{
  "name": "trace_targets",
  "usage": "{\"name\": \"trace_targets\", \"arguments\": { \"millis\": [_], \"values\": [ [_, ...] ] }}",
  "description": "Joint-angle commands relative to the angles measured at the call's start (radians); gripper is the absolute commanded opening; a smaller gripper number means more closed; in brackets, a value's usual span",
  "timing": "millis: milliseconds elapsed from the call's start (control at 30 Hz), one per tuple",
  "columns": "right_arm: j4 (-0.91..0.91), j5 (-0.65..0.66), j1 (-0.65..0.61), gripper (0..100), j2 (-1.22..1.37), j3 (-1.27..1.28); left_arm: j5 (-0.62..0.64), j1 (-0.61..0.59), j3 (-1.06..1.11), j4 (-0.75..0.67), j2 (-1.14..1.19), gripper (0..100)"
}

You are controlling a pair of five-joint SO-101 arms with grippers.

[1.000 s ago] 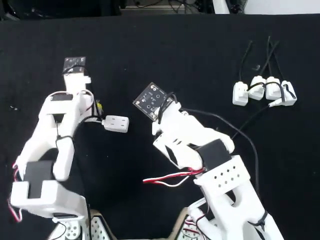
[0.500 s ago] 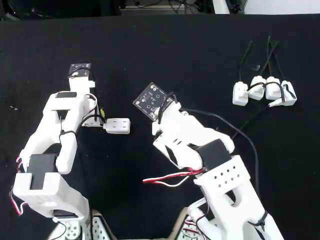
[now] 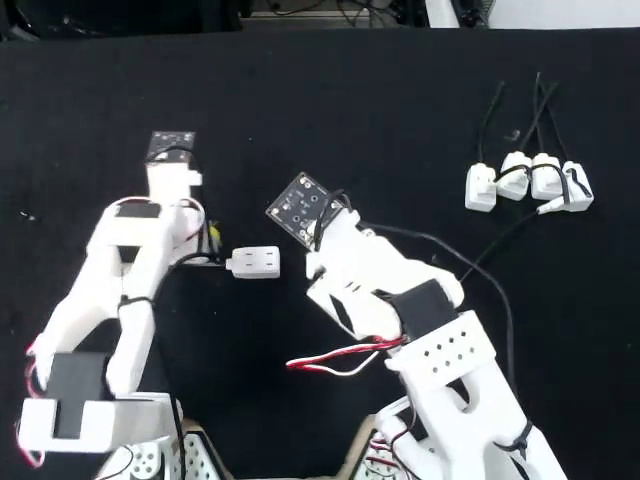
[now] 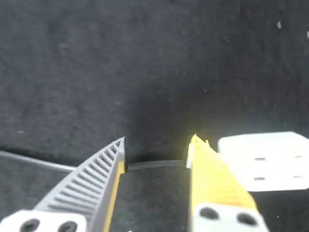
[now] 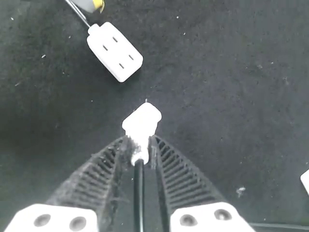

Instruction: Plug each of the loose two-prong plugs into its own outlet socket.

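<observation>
Right hand around white plug

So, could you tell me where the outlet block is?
In the high view the outlet block lies left of centre, between the two arms, beside the left gripper.

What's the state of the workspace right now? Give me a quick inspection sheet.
Surface: black cloth table, flat.
Job's things: white outlet block lies between the arms, its visible slots empty. One held plug, not yet inserted. Four loose plugs sit in a row at the far right.
Clutter: nothing seen.
Grippers: left gripper is open beside the outlet block. Right gripper is shut on the held plug, short of the block.
Cables: black cord crosses the left gripper's gap. Black leads trail from the loose plugs. Red-white arm wiring hangs loose.
Surroundings: pale surface lies beyond the far edge.
</observation>
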Motion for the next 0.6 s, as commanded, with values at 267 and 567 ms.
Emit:
{"name": "trace_targets", "arguments": {
  "millis": [267, 567],
  "values": [
    [-0.107, 0.13, -0.129, 1.1, 0.211, -0.134, -0.04, -0.17, 0.186, 0.104, -0.267, 21],
    [-0.103, 0.296, -0.132, 1.1, 0.607, -0.384, -0.138, -0.266, 0.401, 0.104, -0.471, 21]
  ]
}}
